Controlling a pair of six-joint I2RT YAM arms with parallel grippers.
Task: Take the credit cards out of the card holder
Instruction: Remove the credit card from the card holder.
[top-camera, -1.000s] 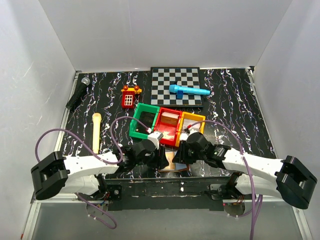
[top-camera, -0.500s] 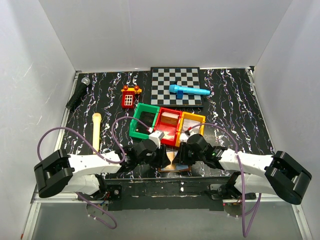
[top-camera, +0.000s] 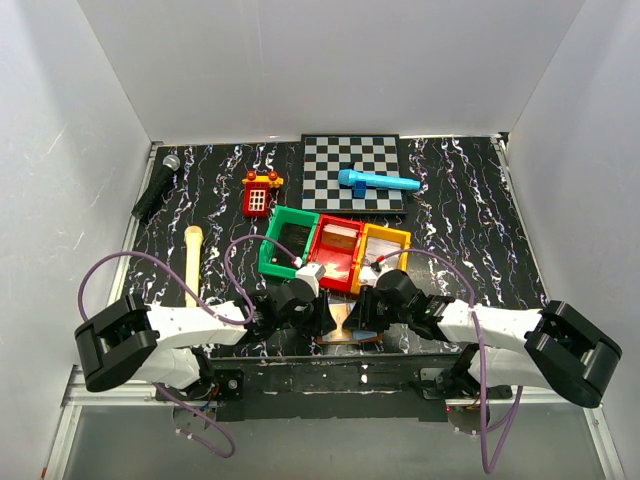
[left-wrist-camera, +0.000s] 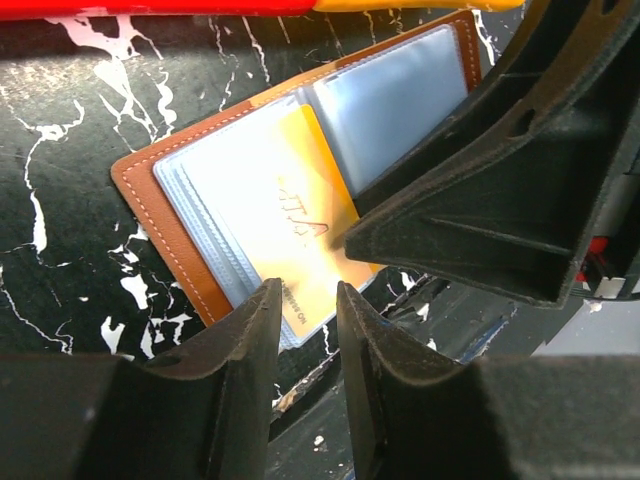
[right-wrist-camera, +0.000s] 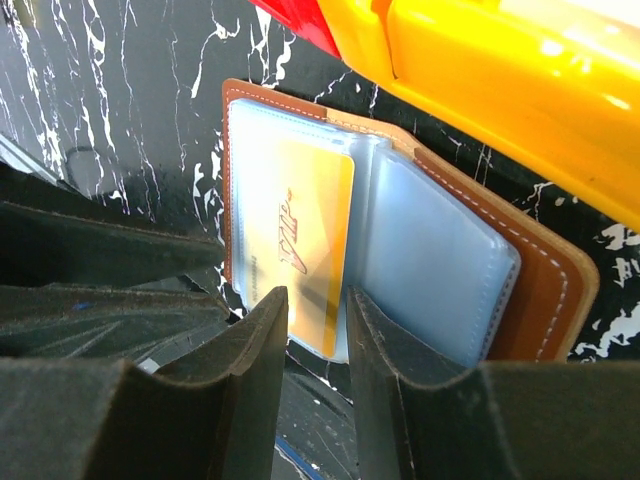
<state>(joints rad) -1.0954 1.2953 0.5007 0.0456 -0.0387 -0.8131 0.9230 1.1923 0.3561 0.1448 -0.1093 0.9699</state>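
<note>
Between the two pairs of fingers: the card holder (left-wrist-camera: 150, 215) is lying open and flat on the table (left-wrist-camera: 60, 300), with its blue pockets (left-wrist-camera: 400, 90) facing up.
Just ahead of the left fingers (left-wrist-camera: 240, 340): a yellow credit card (left-wrist-camera: 290, 215) is resting on the nearer pocket stack, and its near edge is showing in the slit between the tips.
Left fingers: standing a narrow slit apart and grasping nothing visible.
Right fingers (right-wrist-camera: 255, 340): also standing narrowly apart, hovering over the same card end and holding nothing.
Beyond the right fingers: a yellow bin (right-wrist-camera: 500, 80) is sitting just beside the holder's far edge.
Risk, sleeve caught: tips closing this near the stack are likely to be pinching plastic along with the card, which would drag the whole holder.
Risk, holder sliding: nothing is pinning the leather, so a pull may be shifting it towards the table's near edge.
Risk, collision: both arms are crowding one spot, so their fingers may be knocking together.
</note>
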